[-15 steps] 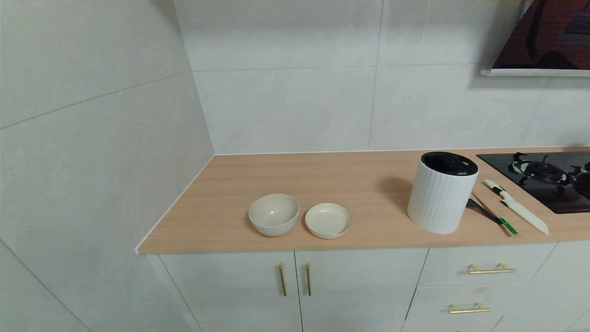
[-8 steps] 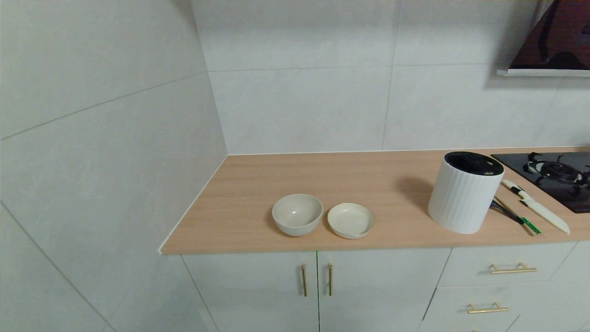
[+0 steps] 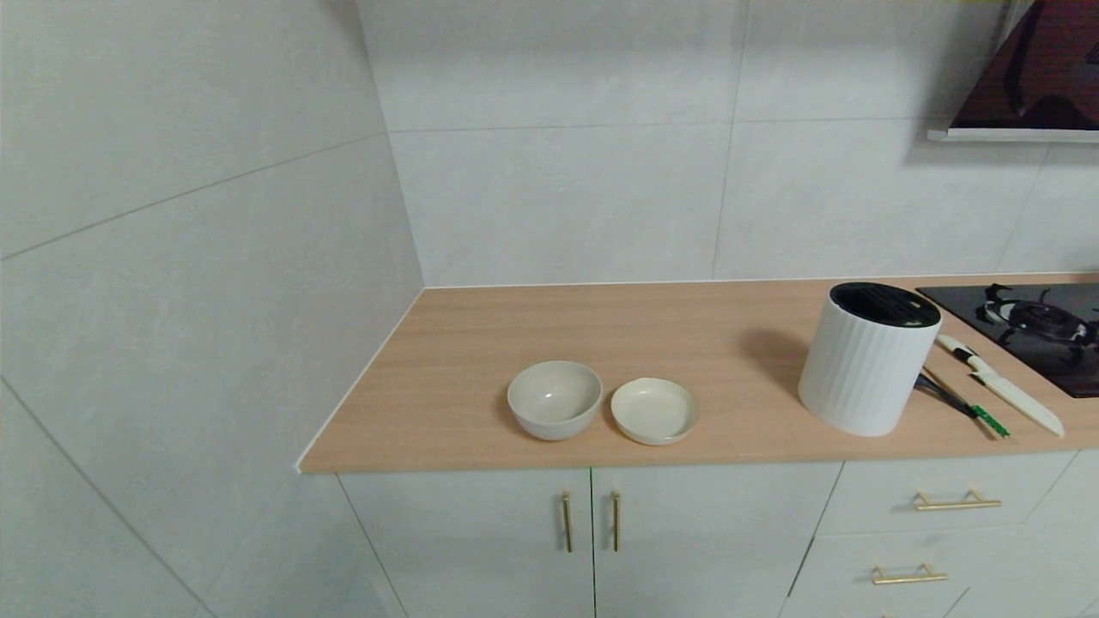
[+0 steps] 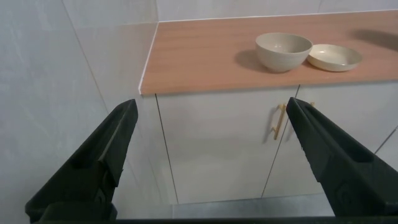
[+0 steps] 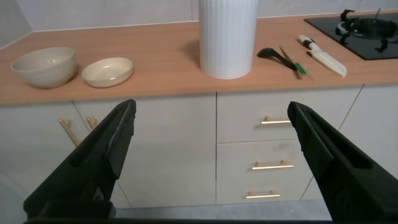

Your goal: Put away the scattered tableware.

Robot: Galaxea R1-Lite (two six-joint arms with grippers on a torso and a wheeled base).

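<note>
- Left gripper (image 4: 211,106) and right gripper (image 5: 212,107): jaws wide apart, empty, facing the cabinets (image 4: 224,143) below counter (image 3: 601,335) level.
- Head camera pans, then settles; the tableware itself is unmoved.
- Bowl (image 3: 554,399) and dish (image 3: 654,409) sit just apart on the counter; knife (image 3: 1000,384) lies beyond the holder (image 3: 867,356).
- Nothing is put away yet.

No writing, label or number can be read.

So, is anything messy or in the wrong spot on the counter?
A little. The knife, chopsticks and black spoon lie loose on the counter beside the white holder, not standing in it. The bowl and dish sit upright; nothing spilled or broken.
</note>
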